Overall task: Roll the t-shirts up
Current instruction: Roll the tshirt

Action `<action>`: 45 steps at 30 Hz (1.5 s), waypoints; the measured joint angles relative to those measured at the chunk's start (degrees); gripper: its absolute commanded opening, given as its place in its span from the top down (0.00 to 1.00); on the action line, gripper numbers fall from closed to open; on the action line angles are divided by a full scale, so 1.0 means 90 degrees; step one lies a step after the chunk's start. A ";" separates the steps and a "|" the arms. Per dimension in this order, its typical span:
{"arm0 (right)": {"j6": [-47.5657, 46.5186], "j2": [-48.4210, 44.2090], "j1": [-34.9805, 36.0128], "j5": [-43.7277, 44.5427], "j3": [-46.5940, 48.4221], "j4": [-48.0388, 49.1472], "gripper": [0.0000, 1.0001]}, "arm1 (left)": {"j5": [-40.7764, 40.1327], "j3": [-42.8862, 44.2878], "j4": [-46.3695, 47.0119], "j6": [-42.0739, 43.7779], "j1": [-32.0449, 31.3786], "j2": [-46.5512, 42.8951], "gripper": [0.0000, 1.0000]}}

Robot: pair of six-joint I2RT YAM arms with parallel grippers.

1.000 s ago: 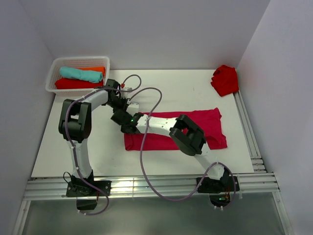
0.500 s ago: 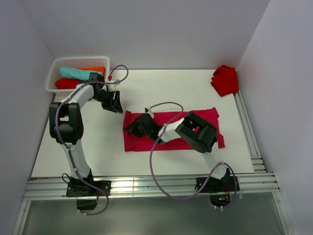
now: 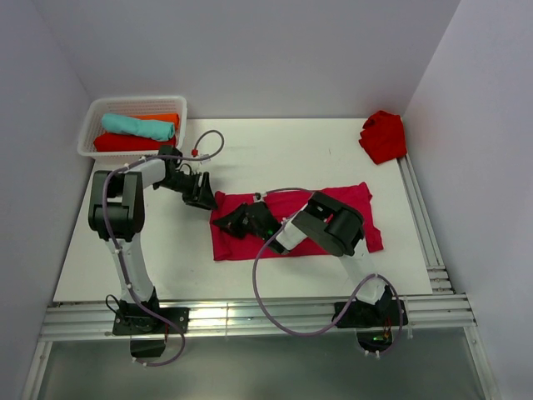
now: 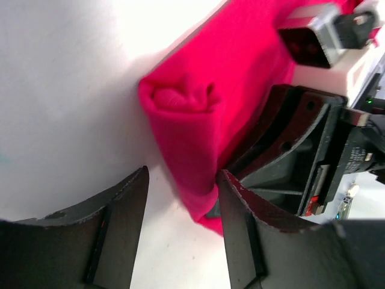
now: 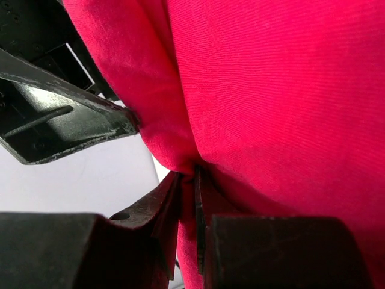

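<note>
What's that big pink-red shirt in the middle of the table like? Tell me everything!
The crimson t-shirt is soft, plain cloth, folded into a long band lying flat across the white table. Its left end is bunched into a small thick fold. The right gripper is shut on that end, and the left gripper stands open at its corner, the cloth's edge partly between its fingers.

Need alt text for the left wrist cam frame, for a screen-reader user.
A bunched, folded-over corner of a crimson t-shirt lies on the white table just ahead of the left gripper, whose two dark fingers stand apart at the bottom of the frame. The black right gripper holds the cloth just beyond.
</note>
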 measured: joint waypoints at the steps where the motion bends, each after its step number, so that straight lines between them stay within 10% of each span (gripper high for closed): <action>1: 0.0039 0.0019 -0.0012 -0.0012 -0.0019 0.0061 0.99 | 0.0090 -0.0036 0.0107 -0.0027 -0.0002 0.0005 0.45; 6: 0.0104 0.0056 -0.0036 -0.0085 -0.0024 0.0136 0.99 | 0.0294 -0.0114 0.0534 -0.0255 -0.0015 0.0083 0.60; 11: 0.0104 0.0056 -0.0049 -0.0085 -0.0029 0.0129 0.93 | 0.0095 -0.0121 0.0741 -0.0546 -0.0095 0.0180 0.99; 23: -0.0770 -0.0733 0.0066 0.0656 0.0440 -0.2033 0.52 | -0.1035 0.0172 0.0634 -0.1022 -0.0578 0.0061 1.00; 45: -0.1637 -0.1270 0.1175 0.2985 0.2373 -0.7189 0.45 | -0.1647 0.0384 0.0406 -0.1018 -0.0772 0.0034 1.00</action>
